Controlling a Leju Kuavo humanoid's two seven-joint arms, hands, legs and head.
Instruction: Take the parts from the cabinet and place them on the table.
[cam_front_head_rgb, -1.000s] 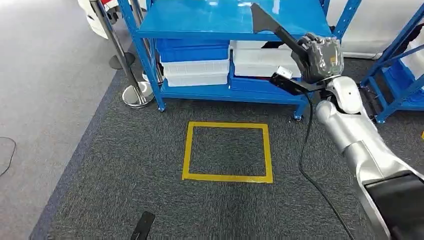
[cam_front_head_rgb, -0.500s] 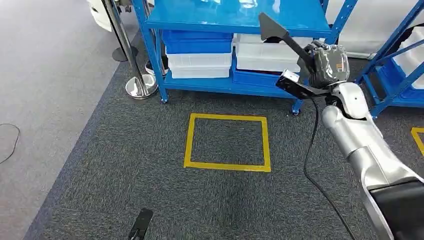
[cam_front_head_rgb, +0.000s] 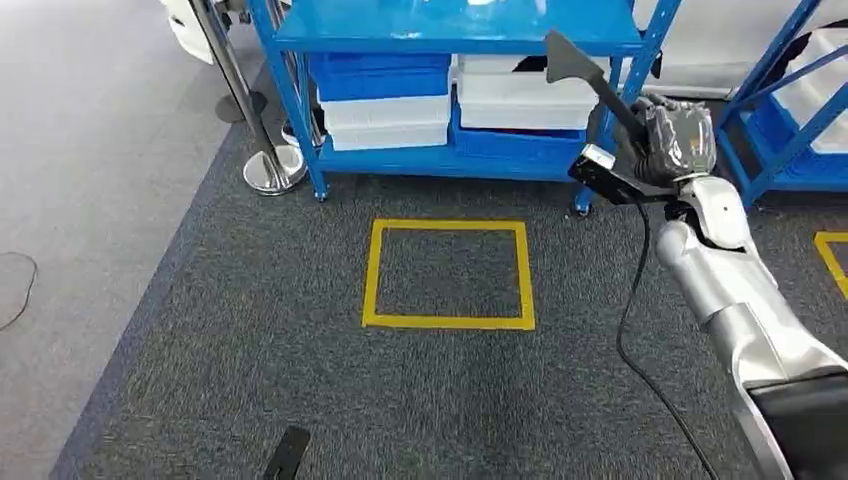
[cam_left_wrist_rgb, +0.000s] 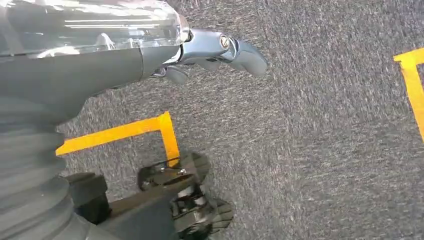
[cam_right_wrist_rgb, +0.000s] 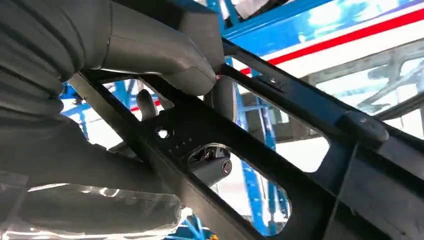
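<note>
Silver segmented right arm (cam_front_head_rgb: 735, 290), black cable (cam_front_head_rgb: 632, 300) alongside, dark grey right hand (cam_front_head_rgb: 675, 135), grey ribbed wrist cover (cam_left_wrist_rgb: 30, 165).

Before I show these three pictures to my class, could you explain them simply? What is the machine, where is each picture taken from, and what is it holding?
This is a humanoid robot with two silver arms that end in hands.

The wide picture is the head view, looking forward and down. The right hand holds a black part with a flat, flared end, raised in front of a blue shelf rack. White and blue bins sit on the rack's lower shelf. A yellow square is taped on the grey carpet.

The right wrist view sits just behind that hand: you see its thick grey thumb gripping the black part's frame up close.

The left wrist view looks down at the carpet. The left hand hangs there and holds nothing.
</note>
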